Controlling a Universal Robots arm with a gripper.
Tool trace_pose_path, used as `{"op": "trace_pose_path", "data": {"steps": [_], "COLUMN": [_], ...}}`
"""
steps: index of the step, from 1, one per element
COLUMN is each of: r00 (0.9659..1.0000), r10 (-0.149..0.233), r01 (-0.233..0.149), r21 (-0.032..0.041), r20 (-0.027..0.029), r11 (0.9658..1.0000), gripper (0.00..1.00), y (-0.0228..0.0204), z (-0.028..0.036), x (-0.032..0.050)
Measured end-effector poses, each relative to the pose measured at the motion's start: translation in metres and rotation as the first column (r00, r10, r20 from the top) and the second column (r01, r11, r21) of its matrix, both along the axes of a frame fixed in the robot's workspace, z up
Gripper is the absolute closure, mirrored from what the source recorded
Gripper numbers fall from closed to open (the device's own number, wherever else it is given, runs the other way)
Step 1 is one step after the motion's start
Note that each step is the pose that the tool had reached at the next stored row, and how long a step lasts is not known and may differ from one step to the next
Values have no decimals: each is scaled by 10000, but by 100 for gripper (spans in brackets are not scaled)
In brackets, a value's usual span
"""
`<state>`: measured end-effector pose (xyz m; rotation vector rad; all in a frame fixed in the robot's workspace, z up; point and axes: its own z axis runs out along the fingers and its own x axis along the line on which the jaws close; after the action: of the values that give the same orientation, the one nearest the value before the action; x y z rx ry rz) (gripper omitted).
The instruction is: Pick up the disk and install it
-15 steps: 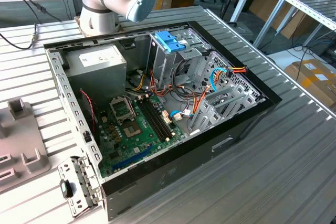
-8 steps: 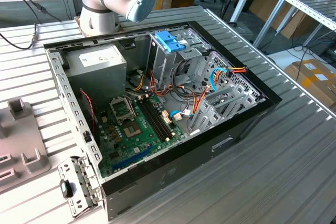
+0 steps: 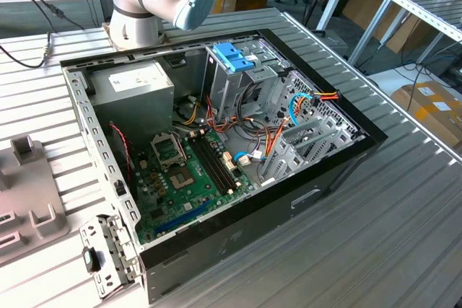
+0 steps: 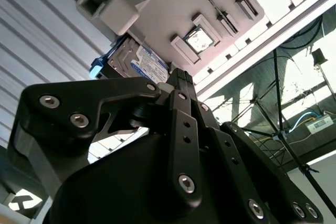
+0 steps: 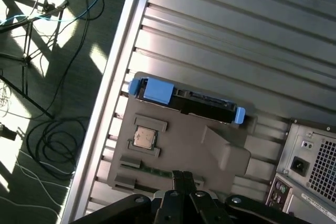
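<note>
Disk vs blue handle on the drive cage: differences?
The dark rectangular disk with blue rails sits on the grey plastic fixture plate outside the open computer case; the blue plastic handle tops the metal drive cage inside it. The disk is mostly dark, the handle all blue. Both show blue plastic.

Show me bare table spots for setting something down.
Bare ribbed table: to the exterior view's right of the computer case, and beyond the disk in the first wrist view. Crowded: the case interior, the grey fixture.
</note>
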<state>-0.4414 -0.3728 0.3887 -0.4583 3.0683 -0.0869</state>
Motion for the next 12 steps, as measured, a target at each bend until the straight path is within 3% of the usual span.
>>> {"op": "trace_pose_path", "data": {"steps": [12], "r00": [9991], "r10": [419], "r01": [-419], "r21": [0], "r20": [0], "r11": [9991], "gripper": [89], "y": [0], "z": [0], "x": [0]}}
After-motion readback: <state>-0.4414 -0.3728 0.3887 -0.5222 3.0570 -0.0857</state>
